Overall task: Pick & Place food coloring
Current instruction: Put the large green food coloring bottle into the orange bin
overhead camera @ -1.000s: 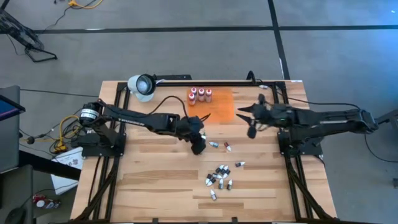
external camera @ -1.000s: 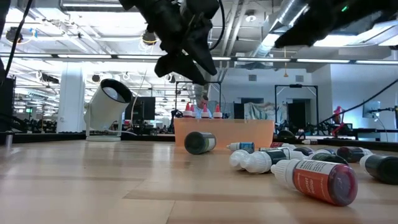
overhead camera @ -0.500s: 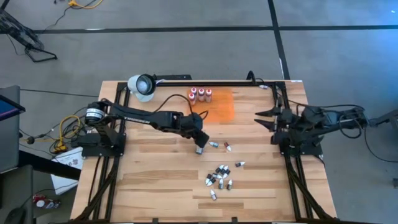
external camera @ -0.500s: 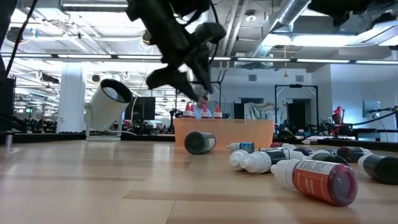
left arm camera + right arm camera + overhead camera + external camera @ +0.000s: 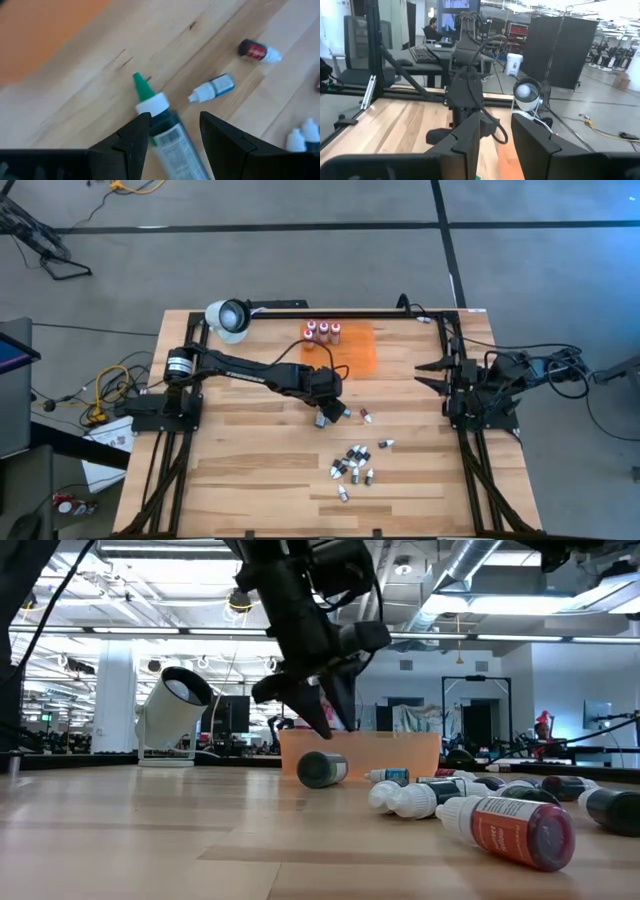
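A food coloring bottle [image 5: 165, 132] with a green tip, white cap and dark body lies on its side on the wooden table [image 5: 250, 470]; the low view shows it end-on [image 5: 321, 768]. My left gripper [image 5: 172, 117] is open, one finger on each side of the bottle. In the low view its fingertips [image 5: 335, 725] stand a little above the bottle. My right gripper [image 5: 422, 371] waits open and empty at the table's right side. Four red bottles [image 5: 322, 332] stand on the orange mat [image 5: 355, 352].
Two small bottles [image 5: 355, 415] lie just right of my left gripper. Several more lie in a cluster [image 5: 353, 464] toward the near edge, and the low view shows a red one [image 5: 515, 830] close up. A white lamp [image 5: 228, 317] stands at the far left.
My left gripper has come down over the green-tipped bottle, shifting slightly toward the table's right edge and rolling at the wrist. It has stayed open. My right arm has drawn back toward the table's right edge. The bottles have not moved.
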